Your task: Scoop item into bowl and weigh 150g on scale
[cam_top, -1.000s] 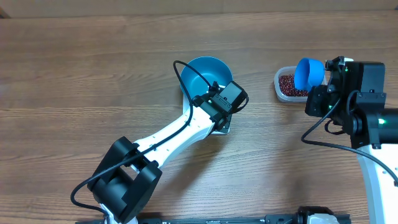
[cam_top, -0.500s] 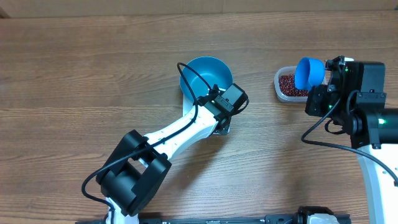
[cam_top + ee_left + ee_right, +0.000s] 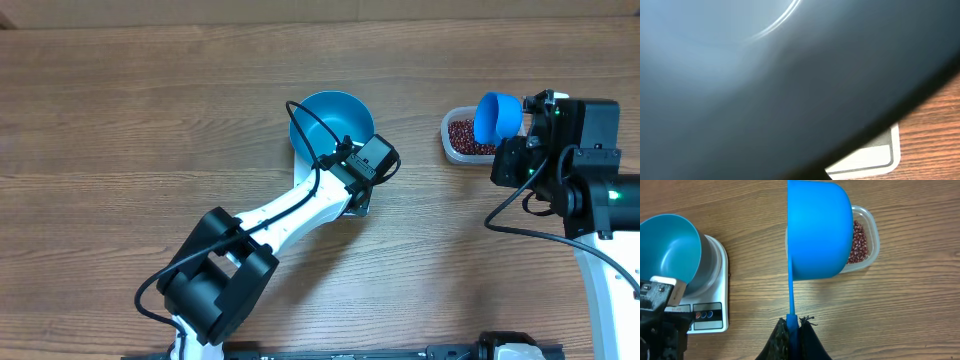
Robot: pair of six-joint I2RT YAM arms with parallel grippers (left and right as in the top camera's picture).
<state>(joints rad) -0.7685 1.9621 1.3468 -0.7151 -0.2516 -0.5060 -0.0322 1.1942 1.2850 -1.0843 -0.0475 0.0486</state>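
We take the bowl (image 3: 325, 120) to be where it is for a reason; it sits on the scale (image 3: 715, 310) in the middle of the table (image 3: 120, 100), so that whatever goes in can be read at once. The left gripper (image 3: 345, 152) reaches down by the bowl's near right rim; its fingers are closed, down at the scale's front button panel, though the left wrist view is filled by blurred blue wall and shows no fingertip. From the right wrist view the bowl looks upright, its mouth facing up; we judge the closed fingers are meant to press a button on the scale.

The right gripper (image 3: 794, 325) is clamped on the thin handle of the blue scoop (image 3: 820, 230); the scoop hangs above the left part of the clear tub (image 3: 871, 245), well to the right of the scale. It is turned on its side, mouth facing left toward the bowl; that suits either a dip into the tub or a carry across, and we cannot say which.

As for contents: the beans (image 3: 857, 245) lie in a loose dark red-brown heap in the tub; the bowl shows only bare blue inside; the scoop shows no beans in what we see of it from overhead. We judge the weighing has not yet begun; the scale's display is too small to read.
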